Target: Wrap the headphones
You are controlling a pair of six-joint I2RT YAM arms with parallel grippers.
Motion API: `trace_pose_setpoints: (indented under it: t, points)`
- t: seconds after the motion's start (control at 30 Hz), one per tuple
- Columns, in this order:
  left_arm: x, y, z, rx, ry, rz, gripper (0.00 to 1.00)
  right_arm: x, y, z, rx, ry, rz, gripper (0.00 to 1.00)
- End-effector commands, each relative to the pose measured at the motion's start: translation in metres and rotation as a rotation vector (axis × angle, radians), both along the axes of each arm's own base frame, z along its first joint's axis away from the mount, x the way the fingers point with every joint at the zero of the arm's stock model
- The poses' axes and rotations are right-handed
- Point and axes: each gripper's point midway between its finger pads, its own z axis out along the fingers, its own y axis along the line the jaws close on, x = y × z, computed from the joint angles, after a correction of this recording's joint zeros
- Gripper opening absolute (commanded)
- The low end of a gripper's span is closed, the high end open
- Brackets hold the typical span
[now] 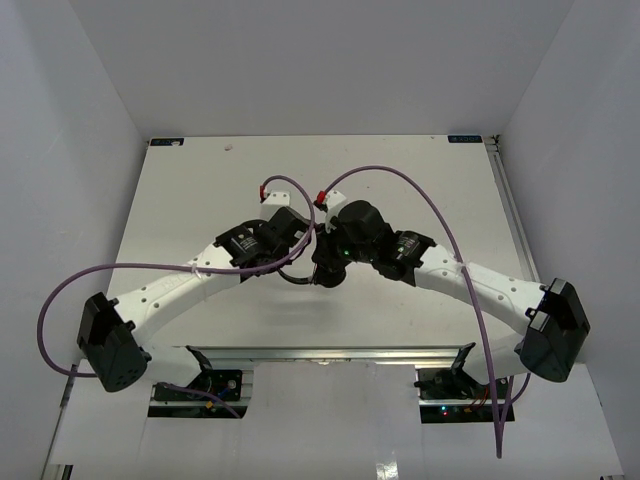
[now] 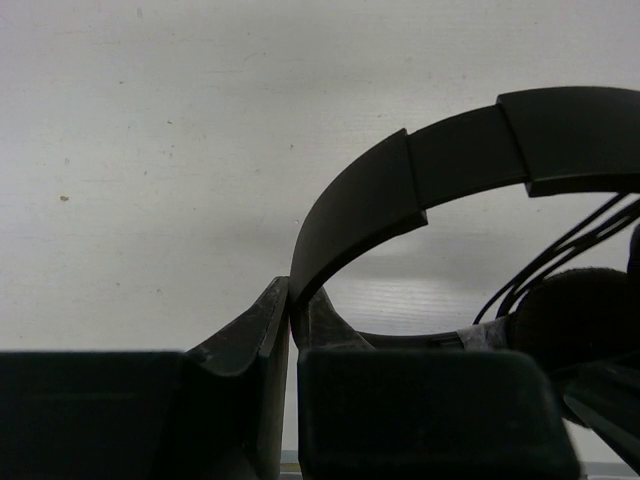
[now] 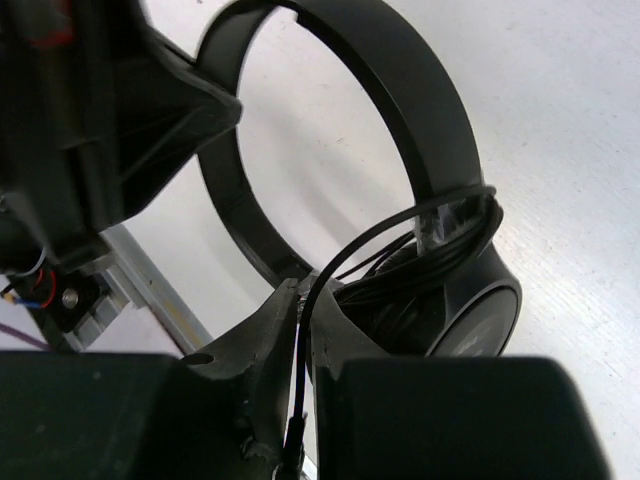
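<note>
The black headphones are held up between both grippers over the middle of the table; part of their arc (image 1: 298,279) shows in the top view. My left gripper (image 2: 291,300) is shut on the middle of the headband (image 2: 410,175); an earcup (image 2: 585,310) and thin cord strands (image 2: 560,255) are at the right. My right gripper (image 3: 305,305) is shut on the thin dark cord (image 3: 375,245), which runs down between its fingers. Several cord loops lie around the band just above the earcup (image 3: 480,320). The headband (image 3: 400,90) arches up to the left gripper (image 3: 130,120).
Thick purple robot cables (image 1: 400,180) loop over the table from both arms. An aluminium rail (image 1: 330,352) runs along the near table edge and also shows in the right wrist view (image 3: 150,290). White walls close in the left, right and back sides.
</note>
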Motion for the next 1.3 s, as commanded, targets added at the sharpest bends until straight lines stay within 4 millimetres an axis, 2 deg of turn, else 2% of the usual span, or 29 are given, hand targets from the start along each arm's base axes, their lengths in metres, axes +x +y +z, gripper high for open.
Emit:
trace_pose_setpoints:
  t: [0.0,0.13,0.53,0.83,1.17,1.27]
  points:
    - [0.004,-0.008,0.04,-0.175,-0.108,0.035,0.0,0.02,-0.002,0.007,-0.024,-0.075,-0.152,0.17]
    - [0.003,-0.008,0.047,-0.207,-0.133,0.034,0.0,0.021,-0.002,0.008,-0.047,-0.103,-0.195,0.17]
    - [0.002,0.0,0.047,-0.193,-0.144,0.053,0.0,0.021,-0.012,0.008,-0.083,-0.139,-0.255,0.18]
    - [0.001,0.001,0.049,-0.191,-0.146,0.056,0.0,0.018,-0.019,0.024,-0.053,-0.167,-0.258,0.24]
    - [0.003,-0.001,0.049,-0.186,-0.141,0.057,0.0,0.008,-0.006,0.039,-0.005,-0.178,-0.183,0.24]
    - [0.003,0.0,0.05,-0.181,-0.141,0.062,0.0,0.006,-0.003,0.042,0.004,-0.178,-0.175,0.28]
